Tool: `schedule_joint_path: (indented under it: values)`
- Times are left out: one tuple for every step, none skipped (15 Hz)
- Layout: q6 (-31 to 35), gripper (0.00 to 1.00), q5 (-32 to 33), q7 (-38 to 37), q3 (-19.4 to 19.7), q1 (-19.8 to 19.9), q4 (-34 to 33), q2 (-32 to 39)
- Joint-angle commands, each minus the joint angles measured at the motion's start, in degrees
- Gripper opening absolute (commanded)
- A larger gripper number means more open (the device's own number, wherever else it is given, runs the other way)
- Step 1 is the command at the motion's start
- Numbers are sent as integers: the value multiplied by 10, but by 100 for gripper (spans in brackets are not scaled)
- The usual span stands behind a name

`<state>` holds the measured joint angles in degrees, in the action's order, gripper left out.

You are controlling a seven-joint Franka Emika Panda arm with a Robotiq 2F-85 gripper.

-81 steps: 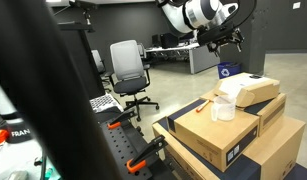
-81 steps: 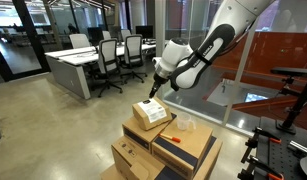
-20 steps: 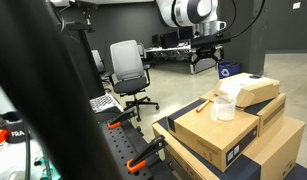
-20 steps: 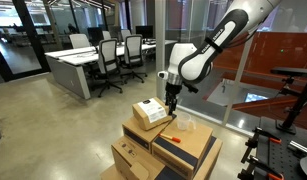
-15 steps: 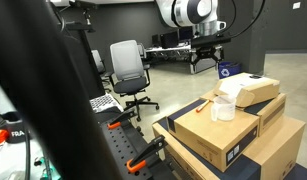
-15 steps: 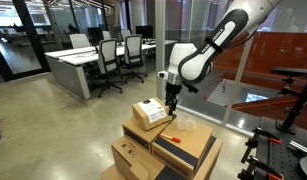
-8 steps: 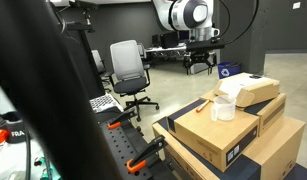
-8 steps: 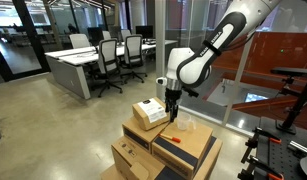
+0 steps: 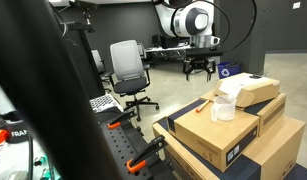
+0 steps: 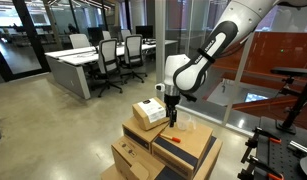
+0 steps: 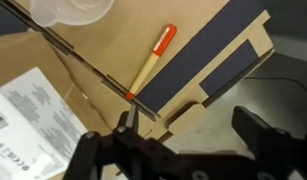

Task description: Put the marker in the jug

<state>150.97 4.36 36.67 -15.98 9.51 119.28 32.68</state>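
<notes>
The marker (image 11: 151,62) is a thin stick with an orange-red cap, lying on the brown cardboard box (image 11: 53,60). In both exterior views it shows as a small orange streak (image 9: 205,101) (image 10: 169,137). The translucent whitish jug (image 9: 225,108) (image 10: 186,127) stands upright on the same box; its rim shows at the top of the wrist view (image 11: 73,10). My gripper (image 11: 193,125) is open and empty. It hangs above the box (image 9: 200,68) (image 10: 172,118), with the marker just ahead of the left finger.
A flat cream-topped box (image 9: 248,90) lies on a second cardboard box behind the jug. More boxes are stacked below (image 9: 233,150). A dark-blue panel (image 11: 208,55) lies beside the marker. Orange-handled clamps (image 9: 143,150) and a dark frame stand nearby. Office chairs (image 9: 128,70) stand behind.
My gripper has come down towards the box top and shifted sideways over the marker's end of it. The marker and the jug have not moved.
</notes>
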Motion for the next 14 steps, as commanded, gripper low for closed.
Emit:
schedule_joint_path:
  values:
    - [18, 100, 40, -98, 73, -63, 18, -18]
    - [21, 100, 53, -120, 89, -77, 23, -20]
    - [20, 100, 64, -135, 99, -87, 26, -22]
    - [19, 100, 73, -149, 108, -96, 27, -21]
    - [18, 100, 79, -161, 113, -104, 27, -20]
    - [17, 100, 83, -170, 116, -110, 29, -21]
    - [16, 100, 85, -178, 117, -114, 32, -22]
    - [17, 100, 87, -183, 118, -117, 33, -22]
    - [17, 100, 87, -188, 118, -119, 34, -22]
    - [15, 100, 88, -191, 118, -121, 32, -20]
    - [10, 100, 87, -196, 119, -124, 27, -16]
    - [7, 100, 87, -203, 122, -126, 25, -15]
    - [7, 100, 88, -211, 125, -130, 24, -14]
    - [5, 100, 88, -214, 127, -131, 23, -12]
